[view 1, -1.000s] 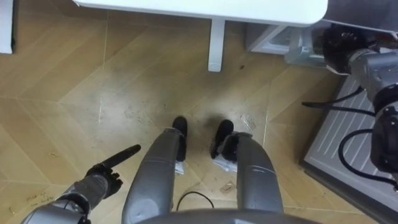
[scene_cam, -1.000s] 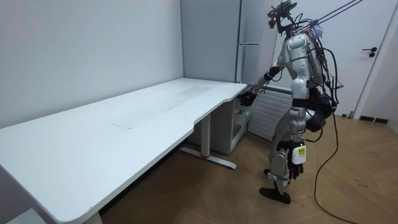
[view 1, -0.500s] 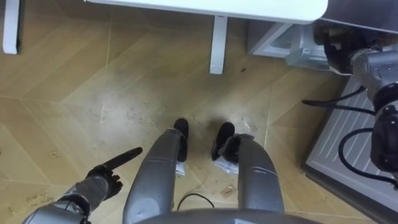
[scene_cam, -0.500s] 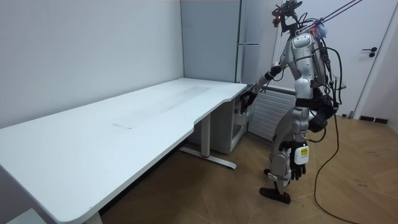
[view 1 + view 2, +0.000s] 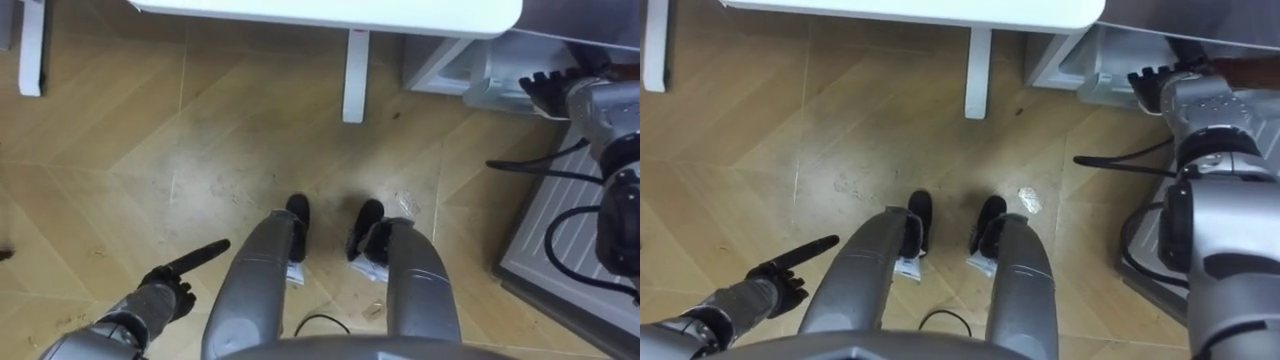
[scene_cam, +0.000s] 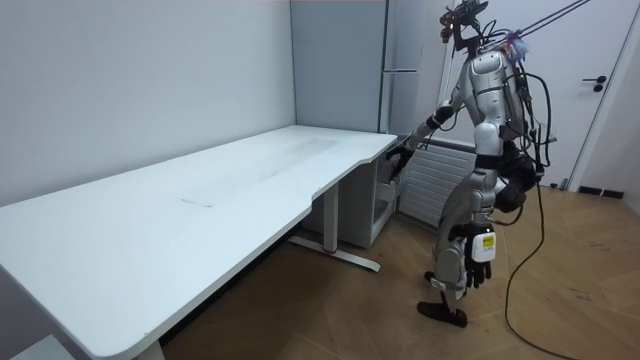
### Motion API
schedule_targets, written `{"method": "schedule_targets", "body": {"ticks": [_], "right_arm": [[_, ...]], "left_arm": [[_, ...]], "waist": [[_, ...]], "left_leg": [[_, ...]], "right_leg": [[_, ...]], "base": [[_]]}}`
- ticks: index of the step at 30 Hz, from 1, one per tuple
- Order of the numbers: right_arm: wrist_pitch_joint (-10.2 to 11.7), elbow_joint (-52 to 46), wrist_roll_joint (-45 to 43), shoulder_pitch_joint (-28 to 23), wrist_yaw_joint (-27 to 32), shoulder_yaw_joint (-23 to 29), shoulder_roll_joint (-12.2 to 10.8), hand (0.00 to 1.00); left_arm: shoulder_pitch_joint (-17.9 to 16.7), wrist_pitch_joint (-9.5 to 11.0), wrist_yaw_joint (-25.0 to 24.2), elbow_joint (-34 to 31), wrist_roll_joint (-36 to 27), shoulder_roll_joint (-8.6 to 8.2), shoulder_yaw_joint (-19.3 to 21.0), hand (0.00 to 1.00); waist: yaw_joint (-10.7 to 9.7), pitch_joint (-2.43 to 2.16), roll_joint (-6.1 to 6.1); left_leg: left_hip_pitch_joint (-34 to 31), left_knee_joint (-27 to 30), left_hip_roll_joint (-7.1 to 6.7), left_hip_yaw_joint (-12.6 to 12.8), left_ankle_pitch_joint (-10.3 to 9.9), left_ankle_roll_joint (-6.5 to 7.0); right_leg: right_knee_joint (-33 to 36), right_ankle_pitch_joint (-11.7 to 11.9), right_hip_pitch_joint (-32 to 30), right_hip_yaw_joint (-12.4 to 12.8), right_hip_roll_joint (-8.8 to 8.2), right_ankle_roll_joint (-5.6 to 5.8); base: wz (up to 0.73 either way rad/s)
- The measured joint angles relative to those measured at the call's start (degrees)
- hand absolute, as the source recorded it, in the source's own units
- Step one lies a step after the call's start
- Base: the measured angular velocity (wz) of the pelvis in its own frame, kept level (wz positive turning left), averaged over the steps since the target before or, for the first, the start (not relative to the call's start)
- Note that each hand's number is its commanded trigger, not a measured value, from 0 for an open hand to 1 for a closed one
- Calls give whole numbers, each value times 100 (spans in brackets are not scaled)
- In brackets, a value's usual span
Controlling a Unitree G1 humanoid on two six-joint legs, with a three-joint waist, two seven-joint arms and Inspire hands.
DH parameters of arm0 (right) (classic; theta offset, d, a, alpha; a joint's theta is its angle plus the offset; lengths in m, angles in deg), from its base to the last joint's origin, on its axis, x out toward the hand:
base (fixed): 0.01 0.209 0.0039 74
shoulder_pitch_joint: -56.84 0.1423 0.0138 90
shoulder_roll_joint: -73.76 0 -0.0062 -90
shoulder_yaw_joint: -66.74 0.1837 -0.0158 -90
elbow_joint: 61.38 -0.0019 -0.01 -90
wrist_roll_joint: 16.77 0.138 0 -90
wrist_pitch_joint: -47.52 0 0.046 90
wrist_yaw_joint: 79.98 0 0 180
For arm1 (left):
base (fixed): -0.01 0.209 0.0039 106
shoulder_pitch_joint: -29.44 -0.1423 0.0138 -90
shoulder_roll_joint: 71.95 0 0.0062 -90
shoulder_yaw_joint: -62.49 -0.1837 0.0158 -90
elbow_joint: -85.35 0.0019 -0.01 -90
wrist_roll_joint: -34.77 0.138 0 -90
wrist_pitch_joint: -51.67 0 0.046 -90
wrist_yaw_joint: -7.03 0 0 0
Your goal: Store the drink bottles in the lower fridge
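Fridge (image 6: pixel 365 60) beside white desk (image 6: pixel 200 190), wood floor (image 6: pixel 340 310)

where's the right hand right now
The right hand is at the left eye view's upper right, just past the white table's right corner.

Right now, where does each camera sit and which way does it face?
Left eye view: on the robot's head, facing straight down at the wooden floor and white desk edge; legs, left hand lower left, right hand upper right.
Right eye view: just beside it, same downward look, same legs and hands.
Room view: standing out in the room, facing the desk and tall grey fridge; whole robot standing.
Shared by all: desk, floor, right hand held out towards the open lower fridge.
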Motion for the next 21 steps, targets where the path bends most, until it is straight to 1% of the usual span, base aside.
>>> {"method": "schedule_targets", "body": {"ticks": [2, 5, 7, 9, 10, 12, 16, 18, 19, 21], "right_arm": [[34, 2, 7, -59, -31, -8, 0, 0], [52, 10, 18, -170, -88, -3, 0, 0], [55, 10, 2, -313, -185, 5, -1, 0], [57, 9, 19, -492, -332, -2, -5, 0], [75, -11, 19, -596, -452, -6, -6, 0], [125, -118, -9, -765, -587, -84, -5, 0], [159, -177, -4, -1033, -970, -171, -5, 0], [158, -176, 4, -1302, -1161, -171, -8, 0], [158, -176, 6, -1343, -1188, -170, -9, 0], [205, -197, -3, -1471, -1323, -161, -26, 0]], "left_arm": [[-2, 0, 0, 0, -1, -19, -1, 0], [-2, 2, -5, 5, 3, -37, 16, 0], [-12, 3, -16, 17, 31, -78, 104, 0], [-40, 13, -54, 12, 47, -141, 130, 0], [-37, 8, -85, 6, 55, -138, 133, 0], [-36, 10, -148, 9, 61, -127, 231, 0], [-53, 14, -284, 36, 16, -87, 296, 0], [-125, 31, -394, 67, 8, -66, 366, 0], [-156, 46, -419, 78, 9, -67, 396, 0], [-243, 46, -525, 94, 11, -68, 531, 0]], "waist": [[40, -3, 31], [116, 0, 45], [143, -3, 60], [178, -7, 111], [199, -11, 130], [222, -17, 139], [202, -20, 143], [222, -23, 145], [219, -27, 151], [167, -40, 164]], "left_leg": [[67, -27, 4, -1, 0, 0], [218, -90, 8, 1, 0, 0], [365, -121, 18, 1, -1, -1], [565, -293, 21, -11, -2, -1], [626, -331, 49, -11, -2, -2], [686, -354, 63, -15, -4, -4], [839, -418, 63, -9, -6, -10], [1007, -449, 86, 5, -33, -32], [1037, -463, 90, 7, -42, -38], [1074, -521, 92, 9, -56, -42]], "right_leg": [[-38, 0, 71, -10, 4, 0], [-100, -2, 220, -8, 15, 3], [-174, 2, 378, -12, 29, 8], [-318, 7, 584, 0, 70, 38], [-397, 21, 659, -2, 103, 46], [-441, 24, 732, -4, 123, 49], [-513, 25, 864, 9, 141, 50], [-602, 24, 1054, 23, 191, 54], [-627, 24, 1089, 23, 200, 54], [-665, 23, 1135, 20, 219, 58]], "base": [[0], [0], [0], [0], [-5], [-2], [0], [-2], [-7], [-2]]}}
